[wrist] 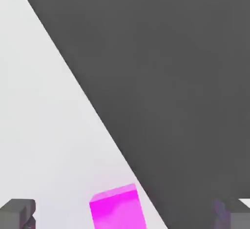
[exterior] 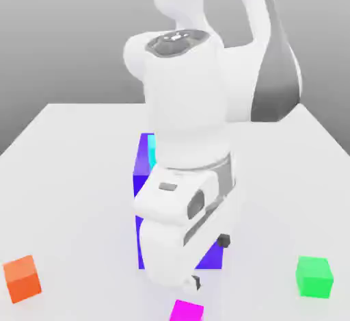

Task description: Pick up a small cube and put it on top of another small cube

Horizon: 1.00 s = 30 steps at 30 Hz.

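The small magenta-pink cube (exterior: 186, 311) lies on the white table near its front edge, just below my hand in the exterior view. In the hand view the cube (wrist: 117, 208) sits between my two fingers, with a wide gap on each side. My gripper (exterior: 209, 263) (wrist: 125, 218) hangs open a little above the cube and holds nothing. Its dark fingertips (wrist: 17, 213) stand far apart. A small cyan cube (exterior: 151, 150) shows behind the arm, on or against the big blue-violet block (exterior: 142, 176); the arm hides most of both.
An orange cube (exterior: 22, 278) rests at the exterior view's front left and a green cube (exterior: 314, 276) at its front right. The table's edge (wrist: 97, 115) runs diagonally through the hand view, close to the magenta cube, with dark floor (wrist: 185, 76) beyond it.
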### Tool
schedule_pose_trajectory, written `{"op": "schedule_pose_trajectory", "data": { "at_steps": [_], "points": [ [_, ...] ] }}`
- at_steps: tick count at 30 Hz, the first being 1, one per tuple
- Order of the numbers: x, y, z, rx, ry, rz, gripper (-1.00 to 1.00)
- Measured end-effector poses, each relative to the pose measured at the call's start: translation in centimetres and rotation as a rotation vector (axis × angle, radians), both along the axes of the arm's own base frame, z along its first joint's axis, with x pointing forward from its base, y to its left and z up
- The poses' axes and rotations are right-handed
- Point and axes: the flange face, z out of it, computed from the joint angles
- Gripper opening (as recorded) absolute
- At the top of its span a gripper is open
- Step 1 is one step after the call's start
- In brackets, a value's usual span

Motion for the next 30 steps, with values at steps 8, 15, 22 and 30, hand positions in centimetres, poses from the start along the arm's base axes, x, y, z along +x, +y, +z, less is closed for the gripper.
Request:
{"op": "schedule_pose_trajectory", "data": {
  "at_steps": [8,15,22,30],
  "points": [
    [-0.7,-0.8,-9.9,-0.107,0.044,0.164,0.00],
    [-0.9,-0.9,-11.7,-0.106,0.048,0.164,-1.00],
    [-1.5,2.5,-5.2,-0.099,0.052,0.312,-1.00],
    [-7.0,17.0,-1.9,-0.105,0.017,1.008,-1.00]
  ]
}}
